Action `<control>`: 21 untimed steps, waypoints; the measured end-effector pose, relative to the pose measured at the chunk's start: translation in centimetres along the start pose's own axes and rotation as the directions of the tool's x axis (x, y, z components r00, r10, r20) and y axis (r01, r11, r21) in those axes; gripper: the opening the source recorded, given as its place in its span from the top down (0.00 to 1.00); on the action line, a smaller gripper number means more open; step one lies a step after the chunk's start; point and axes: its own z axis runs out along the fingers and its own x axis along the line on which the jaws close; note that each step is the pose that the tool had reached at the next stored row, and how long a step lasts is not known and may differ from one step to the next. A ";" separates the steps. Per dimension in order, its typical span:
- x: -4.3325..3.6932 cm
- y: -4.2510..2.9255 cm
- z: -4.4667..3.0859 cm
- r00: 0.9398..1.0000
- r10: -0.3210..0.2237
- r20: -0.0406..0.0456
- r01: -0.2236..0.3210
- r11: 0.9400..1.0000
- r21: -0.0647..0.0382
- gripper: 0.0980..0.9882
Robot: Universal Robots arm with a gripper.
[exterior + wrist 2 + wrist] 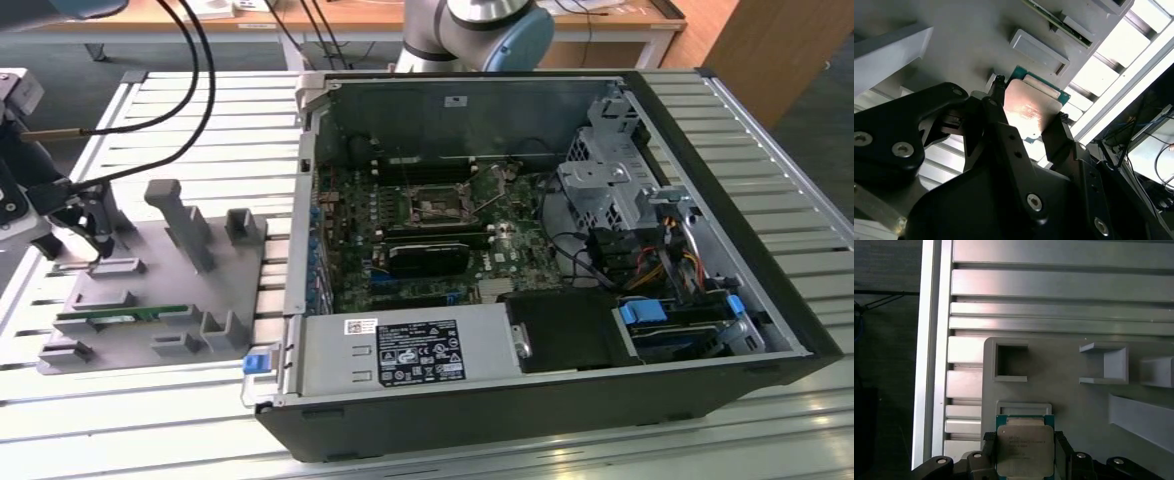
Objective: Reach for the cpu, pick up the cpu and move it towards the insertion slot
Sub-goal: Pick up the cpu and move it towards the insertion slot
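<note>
At the grey tray [167,300]'s corner toward the exterior view's left, the gripper [96,245] is hanging low over the tray, well apart from the insertion slot [438,207] lying inside the open computer case [747,250]. In the second wrist view, its two black fingers [996,107] are clamping the cpu [1029,107] by opposite edges. In the first wrist view, the cpu [1025,450] is sitting between those fingers [988,445], just beside a raised rim [1024,407] near the tray's edge.

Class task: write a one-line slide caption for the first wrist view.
The gripper clasps the cpu by two opposite edges over the grey tray.
</note>
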 end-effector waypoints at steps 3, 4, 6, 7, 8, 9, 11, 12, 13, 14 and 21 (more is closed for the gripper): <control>0.00 0.04 -0.40 1.000 0.000 0.000 0.000 1.000 0.000 0.50; 0.00 0.05 -0.52 1.000 0.000 0.000 0.000 1.000 0.000 0.50; 0.00 0.07 -0.76 1.000 0.000 0.000 0.000 1.000 0.001 0.50; 0.01 0.08 -0.88 1.000 0.000 0.000 0.000 1.000 0.001 0.50; 0.01 0.09 -1.00 1.000 0.000 0.000 0.000 1.000 0.001 0.50; 0.01 0.10 -1.13 1.000 0.000 0.000 0.000 1.000 0.001 0.50; 0.01 0.12 -1.36 1.000 0.000 0.000 0.000 1.000 0.001 0.50; 0.01 0.13 -1.46 1.000 0.000 0.000 0.000 1.000 0.001 0.50; 0.01 0.15 -1.58 1.000 0.000 0.000 0.000 1.000 0.001 0.50; 0.01 0.16 -1.68 1.000 0.000 0.000 0.000 1.000 0.001 0.50; 0.01 0.23 -2.51 1.000 0.000 0.000 0.000 1.000 0.002 0.50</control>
